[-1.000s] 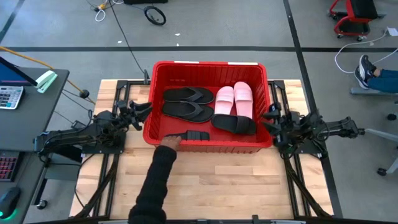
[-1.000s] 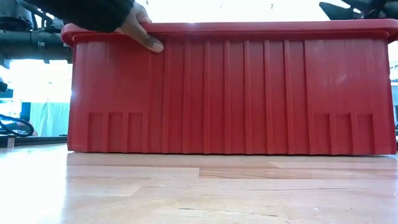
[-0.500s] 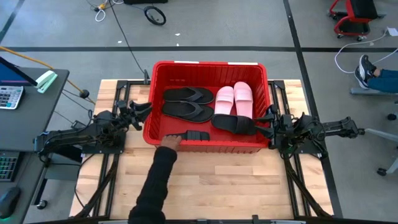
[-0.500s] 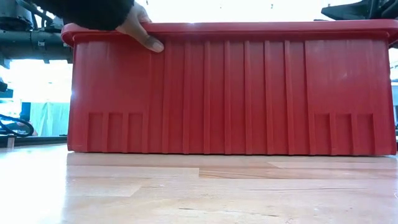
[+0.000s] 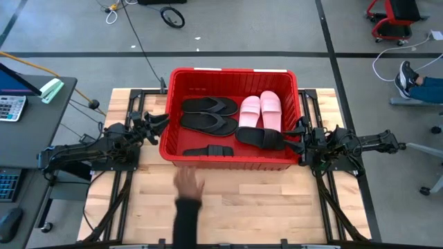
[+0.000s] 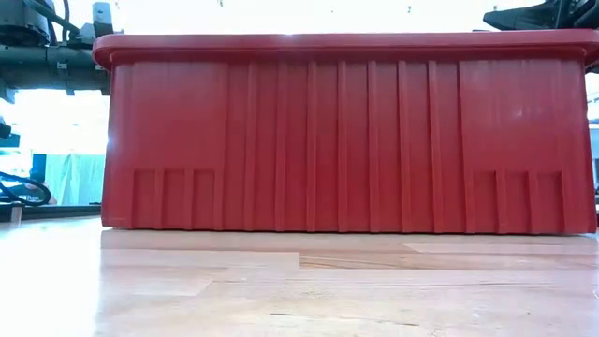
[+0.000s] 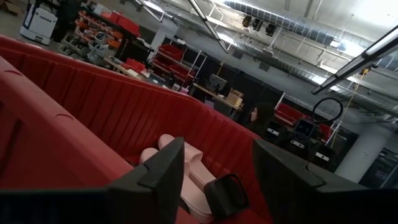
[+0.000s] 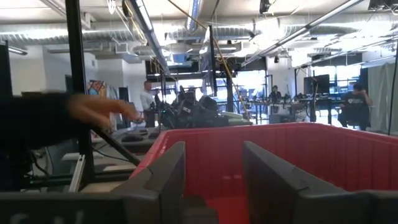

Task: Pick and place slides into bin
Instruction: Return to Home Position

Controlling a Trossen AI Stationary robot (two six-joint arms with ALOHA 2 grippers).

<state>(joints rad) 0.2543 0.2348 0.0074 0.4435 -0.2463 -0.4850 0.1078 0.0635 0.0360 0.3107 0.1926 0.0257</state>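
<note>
The red bin point(image 5: 177, 76) stands mid-table and holds several slides lying on its floor: two black flip-flops point(image 5: 209, 106), two pink slides point(image 5: 260, 109), a black slide point(image 5: 259, 137), and another black slide point(image 5: 208, 150) by the near wall. My left gripper point(image 5: 156, 126) is open just outside the bin's left wall, holding nothing. My right gripper point(image 5: 300, 135) is open at the right wall, also holding nothing. The left wrist view looks over the rim at a pink slide point(image 7: 160, 151) and a black slide point(image 7: 226, 193).
A person's hand point(image 5: 188, 184) and dark sleeve point(image 5: 185, 225) hover over the bare wood near the table's front edge; the hand point(image 8: 102, 109) also shows in the right wrist view. The bin's ribbed near wall point(image 6: 346, 140) fills the low view. A desk with a calculator point(image 5: 10, 107) stands left.
The person's hand, which rested on the bin's near rim by the black slide, has let go and drawn back toward the table's near edge. That slide stays on the bin floor. My right gripper has tipped down a little.
</note>
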